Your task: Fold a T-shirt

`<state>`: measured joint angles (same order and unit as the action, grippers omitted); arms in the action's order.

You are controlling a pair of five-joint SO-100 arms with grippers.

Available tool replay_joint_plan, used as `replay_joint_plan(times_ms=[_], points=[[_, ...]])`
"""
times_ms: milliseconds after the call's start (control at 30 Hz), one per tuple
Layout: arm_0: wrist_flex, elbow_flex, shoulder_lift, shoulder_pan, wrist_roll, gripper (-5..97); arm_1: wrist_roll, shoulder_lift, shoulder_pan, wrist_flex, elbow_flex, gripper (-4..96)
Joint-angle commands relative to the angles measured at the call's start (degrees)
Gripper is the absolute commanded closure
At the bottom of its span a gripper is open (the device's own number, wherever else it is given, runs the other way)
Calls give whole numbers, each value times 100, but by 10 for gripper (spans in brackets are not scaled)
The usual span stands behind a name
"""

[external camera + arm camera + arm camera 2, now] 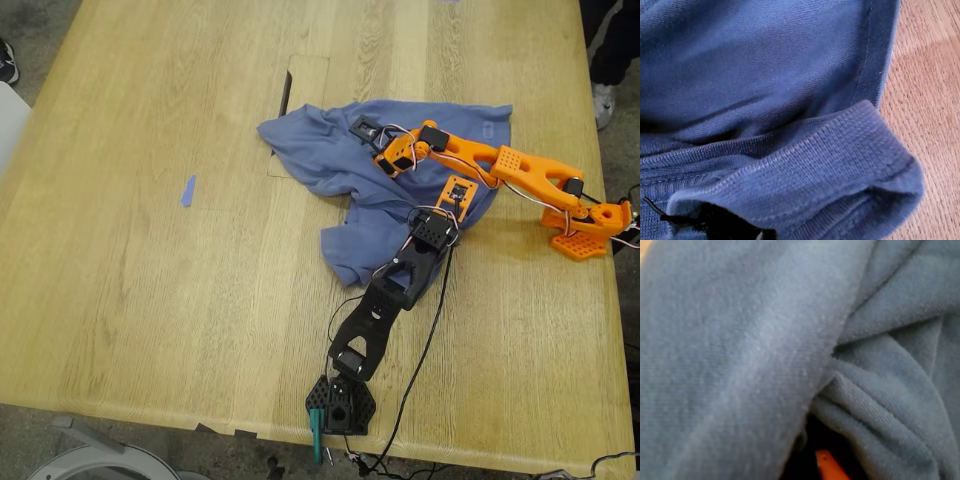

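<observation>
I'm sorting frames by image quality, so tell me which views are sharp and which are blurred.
Exterior view: sharp and evenly lit, the T-shirt and table grain clear, shadows soft. First wrist view: sharp, the ribbed hem's knit and stitching legible. Second wrist view: soft and out of focus, the cloth's weave smeared, too close to the lens.

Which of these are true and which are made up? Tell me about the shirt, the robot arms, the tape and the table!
1. The T-shirt lies flat and neatly folded. False: it is crumpled and bunched.
2. Both arms reach onto the T-shirt. True: the orange arm and the black arm both end over the cloth.
3. A small blue tape scrap lies on the table, apart from the T-shirt. True.
4. The tape scrap is red. False: it is blue.
5. The table is glass. False: it is light wood.
</observation>
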<state>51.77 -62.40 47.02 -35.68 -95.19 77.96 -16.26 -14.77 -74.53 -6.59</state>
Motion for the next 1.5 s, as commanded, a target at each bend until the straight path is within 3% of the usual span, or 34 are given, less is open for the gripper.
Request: replay_joint_plan(times_ms=[0, 300, 700, 1467], points=[[299, -44, 308, 114, -26, 918, -44, -483, -316, -79, -88, 915], [1600, -44, 1397, 343, 35, 918, -35, -800, -545, -308, -88, 915], [1854, 114, 2760, 809, 88, 918, 9, -1591, -475, -492, -88, 915], [3182, 3050, 4377, 1872, 229, 918, 97, -4368, 246, -1020, -79, 915]])
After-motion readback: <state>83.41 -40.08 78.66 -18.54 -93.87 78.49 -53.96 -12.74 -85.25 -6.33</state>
